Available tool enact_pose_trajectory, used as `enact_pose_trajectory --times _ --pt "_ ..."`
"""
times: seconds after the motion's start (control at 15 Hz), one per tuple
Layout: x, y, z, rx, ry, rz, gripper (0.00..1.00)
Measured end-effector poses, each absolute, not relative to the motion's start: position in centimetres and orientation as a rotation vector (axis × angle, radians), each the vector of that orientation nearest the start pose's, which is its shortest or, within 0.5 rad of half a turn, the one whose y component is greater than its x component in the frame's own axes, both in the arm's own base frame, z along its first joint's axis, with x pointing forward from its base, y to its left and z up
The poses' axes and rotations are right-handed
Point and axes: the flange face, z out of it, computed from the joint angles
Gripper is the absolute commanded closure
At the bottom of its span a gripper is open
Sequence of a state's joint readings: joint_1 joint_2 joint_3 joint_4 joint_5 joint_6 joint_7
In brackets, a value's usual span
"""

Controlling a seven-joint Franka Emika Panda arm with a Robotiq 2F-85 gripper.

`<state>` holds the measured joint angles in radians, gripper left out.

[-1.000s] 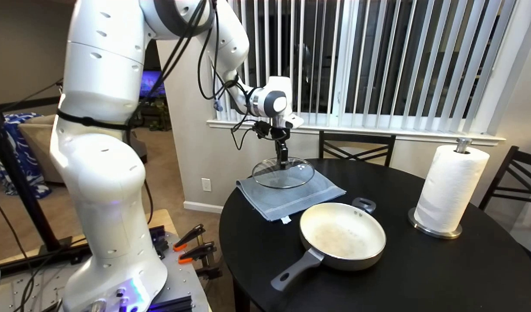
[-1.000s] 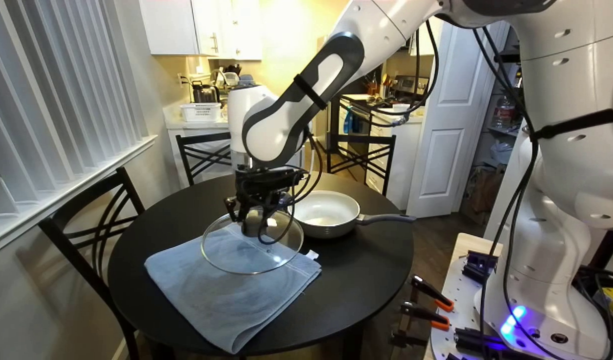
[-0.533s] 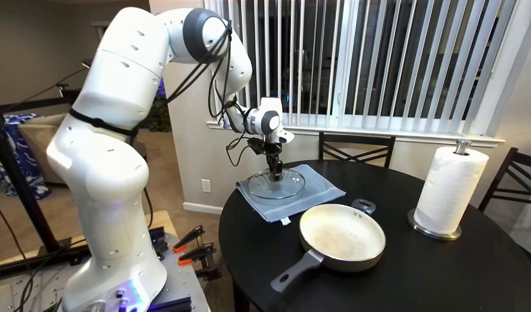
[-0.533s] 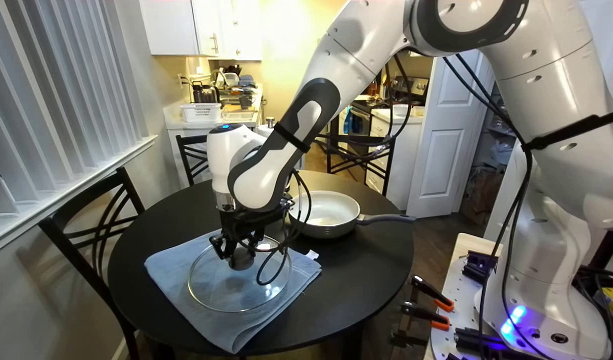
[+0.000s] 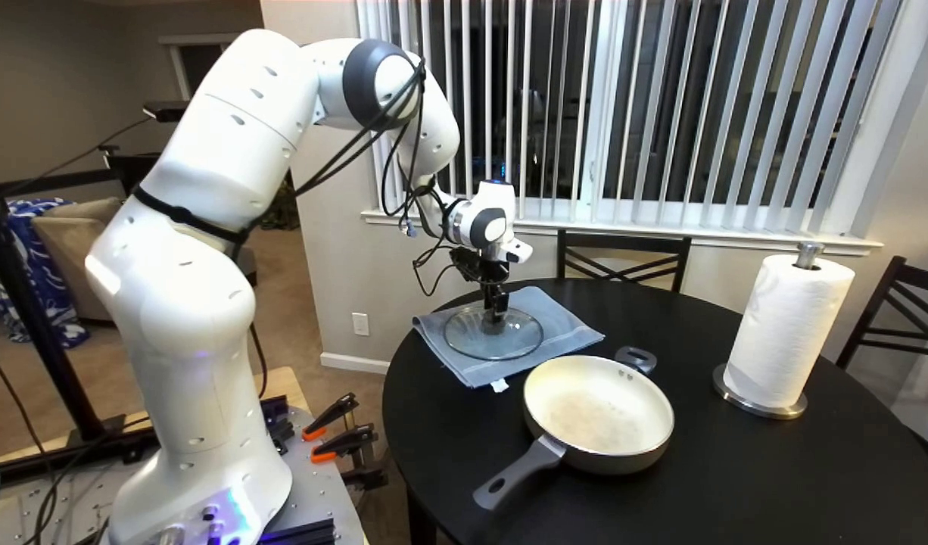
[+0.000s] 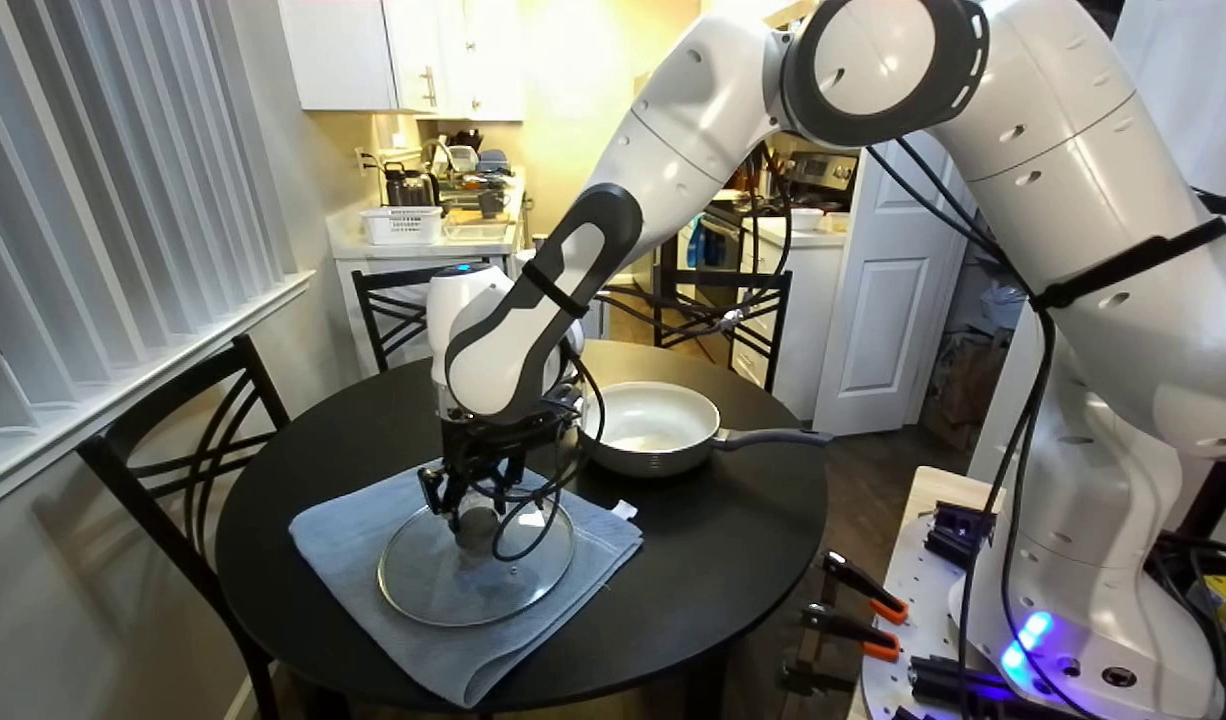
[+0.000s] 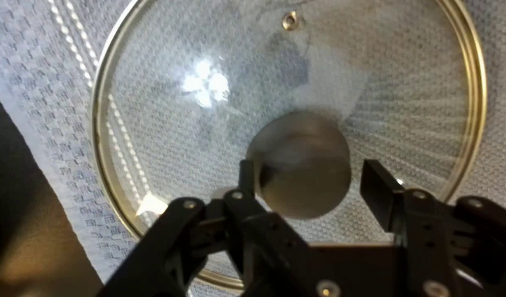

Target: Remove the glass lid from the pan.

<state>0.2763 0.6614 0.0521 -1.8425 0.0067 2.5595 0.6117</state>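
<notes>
The glass lid (image 5: pixel 518 344) lies flat on the folded blue-grey cloth (image 5: pixel 566 322). It also shows in the other views (image 6: pixel 443 592) (image 7: pixel 166 136). Its dark round knob (image 7: pixel 304 173) stands between my fingers in the wrist view. My gripper (image 7: pixel 306 177) is open around the knob. A gap shows between the knob and the right finger; the left finger is very close to the knob, and I cannot tell if it touches. The gripper also shows above the lid in both exterior views (image 5: pixel 496 316) (image 6: pixel 478 515). The pan (image 5: pixel 600 412) stands uncovered beside the cloth, also visible here (image 6: pixel 653 460).
A paper-towel roll (image 5: pixel 786 333) stands on the round black table (image 5: pixel 744 484), beyond the pan. The pan's handle (image 5: pixel 518 475) points toward the table edge. Chairs (image 6: pixel 198 510) surround the table, and a window with blinds (image 5: pixel 638 106) is behind it.
The lid, held above the cloth a second ago, has come down with the gripper onto it and shifted slightly. The fingers now stand open around the knob. The pan has not moved.
</notes>
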Motion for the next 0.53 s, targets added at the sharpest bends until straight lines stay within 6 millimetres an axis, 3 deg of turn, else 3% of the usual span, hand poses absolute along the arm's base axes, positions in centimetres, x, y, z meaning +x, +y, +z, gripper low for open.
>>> enact_pose_trajectory --times 0.07,0.13,0.27,0.53 --pt "61.8 20.7 17.6 -3.037 0.476 -0.065 0.01" --pt "62.3 20.6 18.1 -3.025 0.489 -0.078 0.13" --pt "62.8 20.6 18.9 -3.011 0.500 -0.100 0.01" --pt "62.9 20.5 19.1 -3.009 0.503 -0.107 0.01"
